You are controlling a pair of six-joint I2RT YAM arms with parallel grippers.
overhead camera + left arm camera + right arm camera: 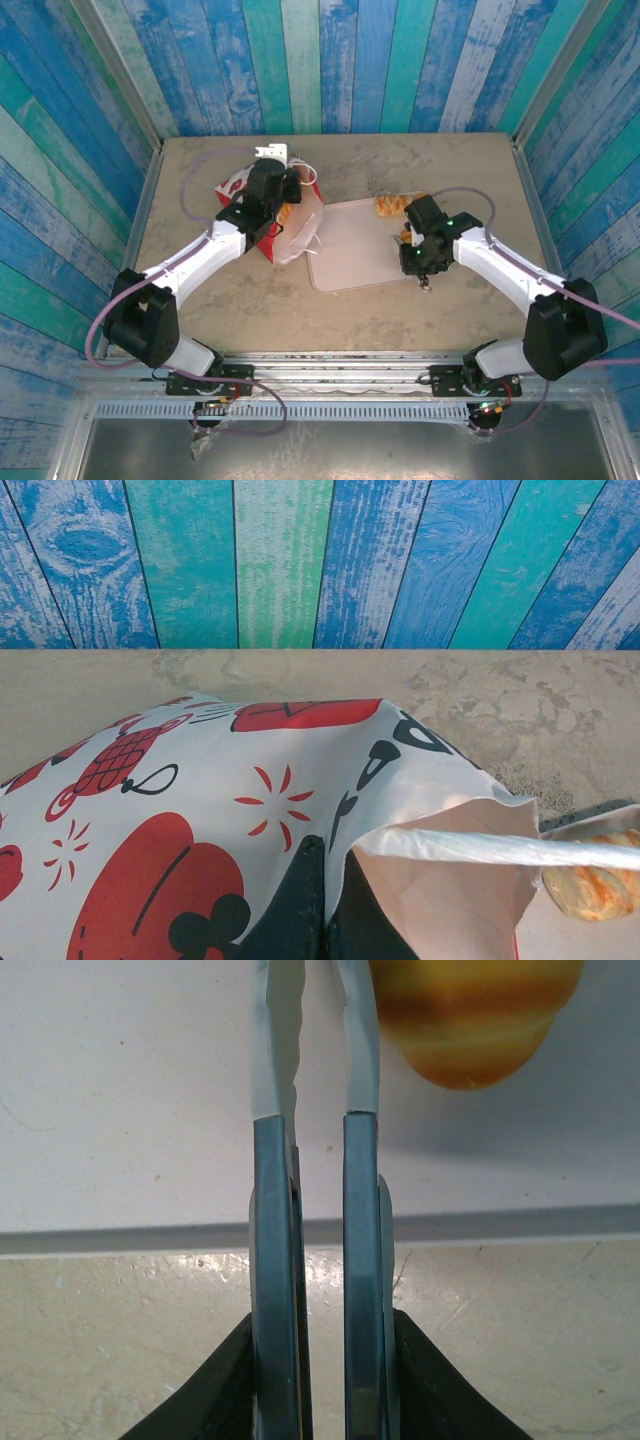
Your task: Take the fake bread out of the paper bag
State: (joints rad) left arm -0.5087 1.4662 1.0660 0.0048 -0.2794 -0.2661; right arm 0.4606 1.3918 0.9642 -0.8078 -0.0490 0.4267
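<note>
Left gripper (322, 920) pinched tight on the bag (200, 800) rim, with bread (470, 1020) out on the tray (150, 1110)!
The bag is creased white paper with red and black prints, tilted on the mottled, stone-look table (120, 1340), and more golden bread peeks just past its flat pale handle (500, 848). Right gripper (312, 1000) hangs over the smooth tray, jaws a narrow slit apart and gripping nothing, beside a glossy, rounded, orange-striped piece.
</note>
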